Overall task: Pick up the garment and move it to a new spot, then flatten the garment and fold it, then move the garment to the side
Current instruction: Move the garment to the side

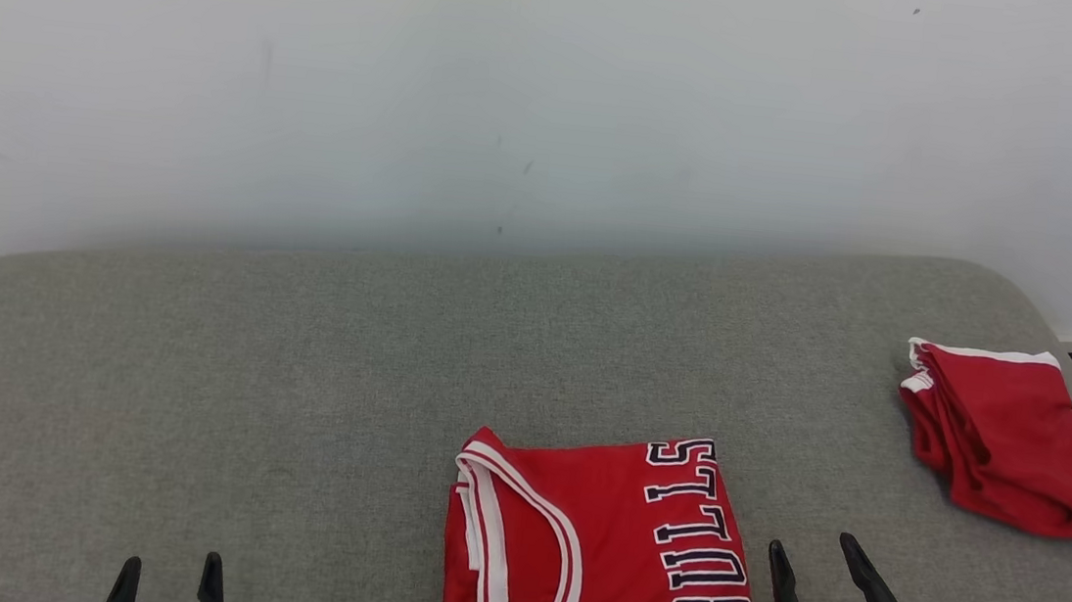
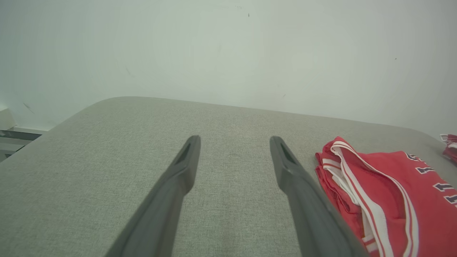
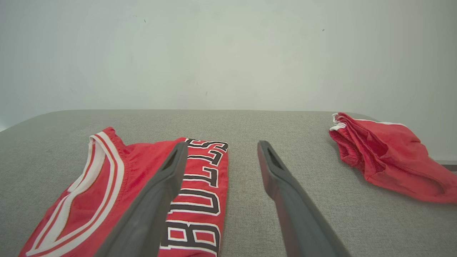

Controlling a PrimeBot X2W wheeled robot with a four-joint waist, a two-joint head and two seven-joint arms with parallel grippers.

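Red mesh-like fabric with white banding is seen nearest the robot: a folded Bulls jersey (image 1: 600,553) is laid flat on the grey upholstered table (image 1: 294,366), at its near edge and a little right of centre. White trim striped with red is curved along the jersey's left side, and "BULLS" is spelled in dark, white-outlined letters up its right edge. Its nearest part is cut off by the bottom of the head view, and in the right wrist view part of the lettering is covered by one dark finger.

The right gripper (image 1: 812,546) is held just beside the jersey's right edge, fingers spread, with nothing between them. The left gripper (image 1: 170,569) is placed well apart to the left over bare fabric, likewise spread and empty; in the head view only its fingertips are shown.

Farther off, by the table's right edge, a second red garment (image 1: 1005,435) with white trim is left bunched; its kind cannot be told. Behind the table a pale wall (image 1: 517,93) is seen.
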